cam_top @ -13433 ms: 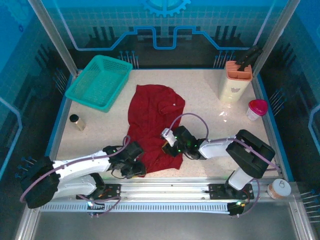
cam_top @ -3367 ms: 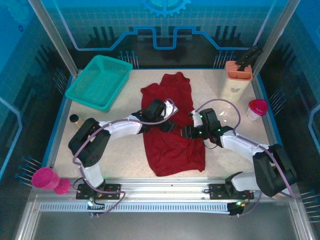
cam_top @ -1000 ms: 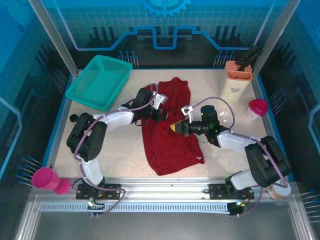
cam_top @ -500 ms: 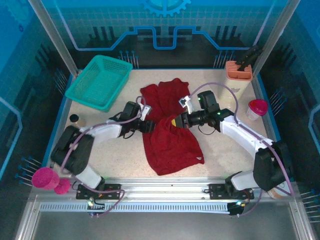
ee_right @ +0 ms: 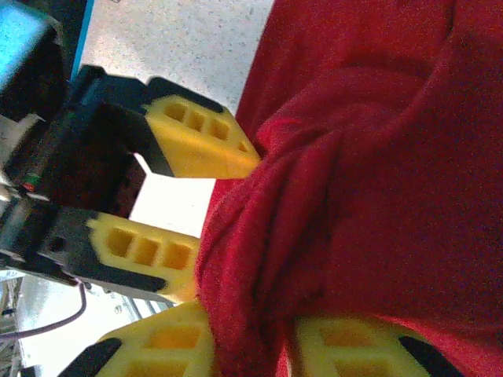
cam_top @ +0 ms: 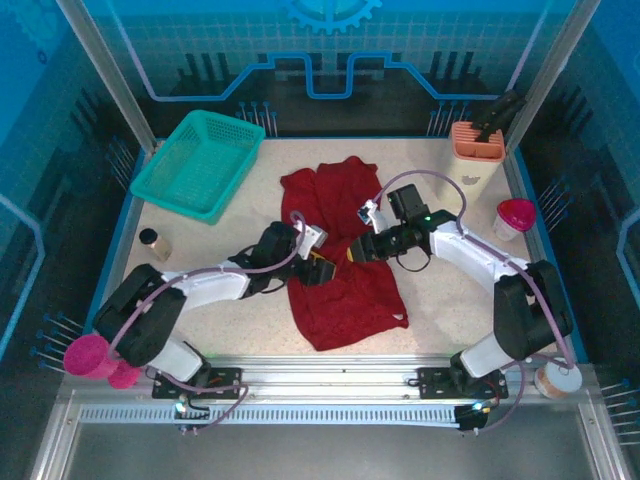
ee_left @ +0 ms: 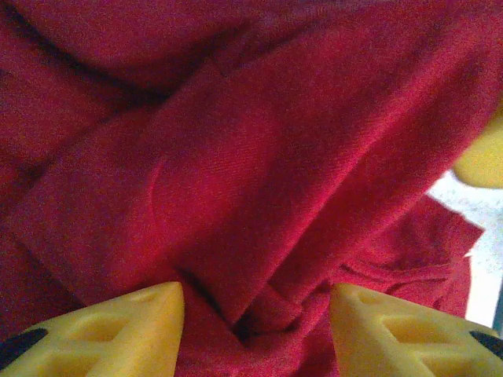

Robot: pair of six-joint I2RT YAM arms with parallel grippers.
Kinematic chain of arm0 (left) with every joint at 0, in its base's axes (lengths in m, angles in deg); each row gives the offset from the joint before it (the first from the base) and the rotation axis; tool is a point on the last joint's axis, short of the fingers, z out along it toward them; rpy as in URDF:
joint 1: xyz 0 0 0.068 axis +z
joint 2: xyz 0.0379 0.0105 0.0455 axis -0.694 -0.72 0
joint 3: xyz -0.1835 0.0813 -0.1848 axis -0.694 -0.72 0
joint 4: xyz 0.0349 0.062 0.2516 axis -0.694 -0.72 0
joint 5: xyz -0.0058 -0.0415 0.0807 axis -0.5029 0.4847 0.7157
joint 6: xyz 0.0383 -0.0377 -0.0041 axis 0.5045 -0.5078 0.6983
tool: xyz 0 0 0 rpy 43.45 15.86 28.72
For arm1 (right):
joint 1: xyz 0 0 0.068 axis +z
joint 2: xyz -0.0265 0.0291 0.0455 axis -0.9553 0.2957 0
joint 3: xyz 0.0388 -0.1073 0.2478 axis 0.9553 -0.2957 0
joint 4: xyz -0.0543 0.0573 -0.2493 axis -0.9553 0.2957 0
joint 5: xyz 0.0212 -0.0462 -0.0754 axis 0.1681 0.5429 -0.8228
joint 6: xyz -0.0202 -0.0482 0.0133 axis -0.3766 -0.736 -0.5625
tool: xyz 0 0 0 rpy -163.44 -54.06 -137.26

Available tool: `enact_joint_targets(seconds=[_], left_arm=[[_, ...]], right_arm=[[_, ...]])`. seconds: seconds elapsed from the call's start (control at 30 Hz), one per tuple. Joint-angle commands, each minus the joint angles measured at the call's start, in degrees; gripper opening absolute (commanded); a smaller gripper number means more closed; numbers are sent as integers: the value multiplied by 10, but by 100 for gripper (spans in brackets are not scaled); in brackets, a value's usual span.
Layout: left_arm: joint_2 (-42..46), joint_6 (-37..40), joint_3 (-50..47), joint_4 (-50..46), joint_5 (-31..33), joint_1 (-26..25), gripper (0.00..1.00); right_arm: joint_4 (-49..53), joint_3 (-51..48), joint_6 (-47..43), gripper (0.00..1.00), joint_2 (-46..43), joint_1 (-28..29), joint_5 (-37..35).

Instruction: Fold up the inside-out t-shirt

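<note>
The dark red shirt (cam_top: 345,300) lies crumpled on the middle of the counter (cam_top: 440,320), its far part bunched toward the back and its near part a flatter panel toward the arms. Both tools meet over its middle, tips close together. The left tool (cam_top: 322,270) reaches in from the cloth's left edge. In its wrist view its yellow fingers (ee_left: 126,326) stand well apart, with a raised fold of shirt lying loose in the gap, so it grips nothing. The right tool (cam_top: 350,253) comes in from the right. In its wrist view a thick ridge of shirt fills the narrow gap between its fingers (ee_right: 354,349), but I cannot tell whether they pinch it or only straddle it. A teal basket (cam_top: 200,165) sits at the far left corner, well apart from the shirt
</note>
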State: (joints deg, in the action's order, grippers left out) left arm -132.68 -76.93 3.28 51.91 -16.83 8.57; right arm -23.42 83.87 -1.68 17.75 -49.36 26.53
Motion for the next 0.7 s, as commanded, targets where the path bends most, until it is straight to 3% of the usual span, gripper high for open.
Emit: enact_joint_targets(seconds=[0.0, 0.03, 0.1, 0.2, 0.23, 0.3, 0.5, 0.67], left_arm=[[-28, 17, 44, -2, 22, -13, 49], [-39, 14, 57, -24, 43, -14, 44], [-50, 13, 69, -53, 90, -13, 24], [-50, 18, 50, -31, 108, -3, 0], [-45, 17, 43, -22, 104, 4, 0], [-32, 23, 33, -16, 87, 15, 0], [-18, 61, 32, -29, 40, 23, 0], [-16, 62, 27, -24, 35, 25, 0]], right_arm=[[-8, -5, 8, 21, 2, -8, 11], [-12, -8, 10, 17, 4, -11, 14], [-4, -3, 4, 12, 12, -14, 26], [22, 4, -7, 16, 15, -15, 21], [21, -2, -7, 26, 10, -15, 21], [11, -13, -7, 29, 0, -16, 22], [-15, -23, -1, 3, 8, -15, 65], [-54, -31, 18, 0, 3, -8, 84]])
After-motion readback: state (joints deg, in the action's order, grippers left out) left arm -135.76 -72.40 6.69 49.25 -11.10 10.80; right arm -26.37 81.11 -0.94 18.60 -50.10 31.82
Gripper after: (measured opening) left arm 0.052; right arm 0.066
